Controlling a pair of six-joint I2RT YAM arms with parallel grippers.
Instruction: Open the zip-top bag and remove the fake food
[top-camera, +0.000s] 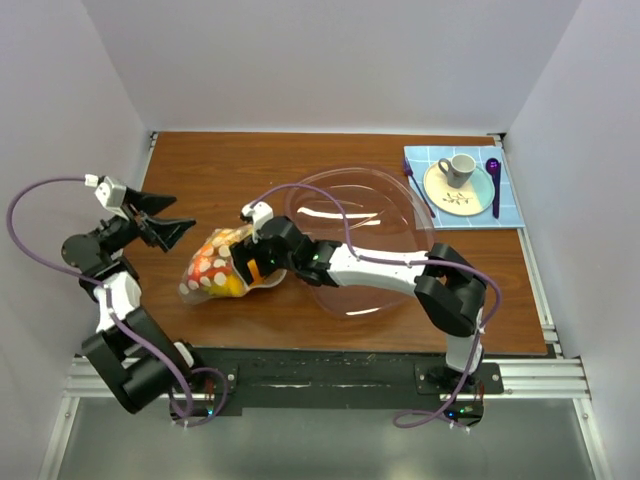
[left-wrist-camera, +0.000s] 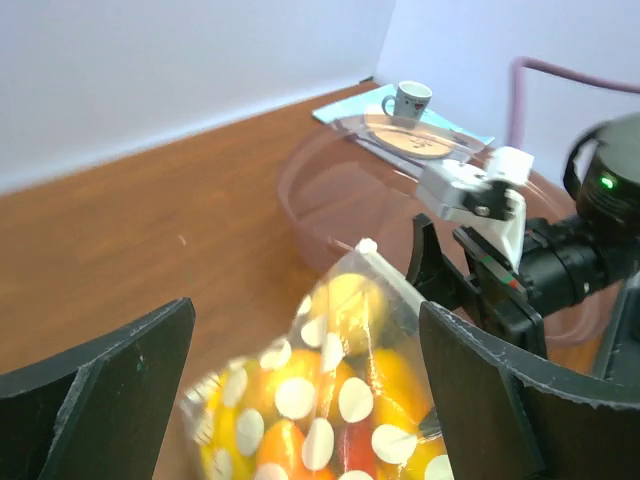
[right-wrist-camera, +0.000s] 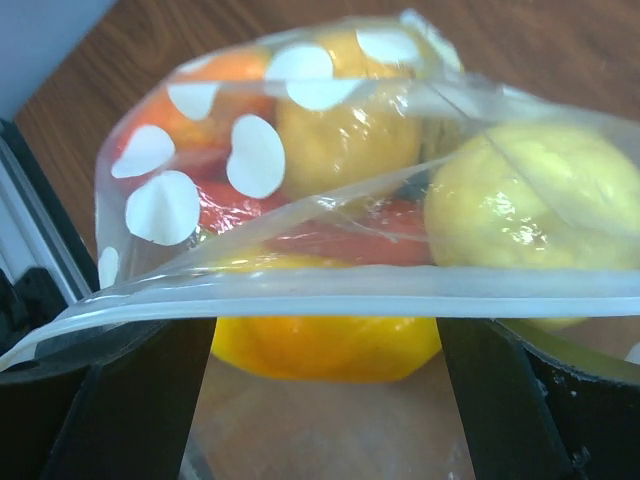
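Wood-grain table (top-camera: 230, 170) filled the floor of a white-walled booth. High over it, the left gripper (top-camera: 180, 215) (left-wrist-camera: 308, 310) had its jaws spread wide with nothing between them, aimed at the zip-top bag (top-camera: 210, 270) (left-wrist-camera: 330, 400) (right-wrist-camera: 300, 200) from the left and just short of it. The right gripper (top-camera: 240, 268) (right-wrist-camera: 320, 380) faced it from the other side, its jaws parted as well; in the right wrist view the bag's zip strip ran straight across in front of both fingers without being pinched. Whether the strip was sealed could not be told.

Between the two grippers the bag lay on the table, a clear pouch printed with white dots, bulging with the fake food (top-camera: 232, 285) (left-wrist-camera: 345, 300) (right-wrist-camera: 520, 200): yellow and orange rounded pieces and some red, all inside the plastic.

Just right of the bag stood a large transparent bowl (top-camera: 390, 200) (left-wrist-camera: 330, 190), and the right arm reached across its near side. At the far right corner a blue checked mat (top-camera: 510, 205) carried a saucer (top-camera: 440, 195), a cup (top-camera: 460, 165) and a purple spoon (top-camera: 493, 185).
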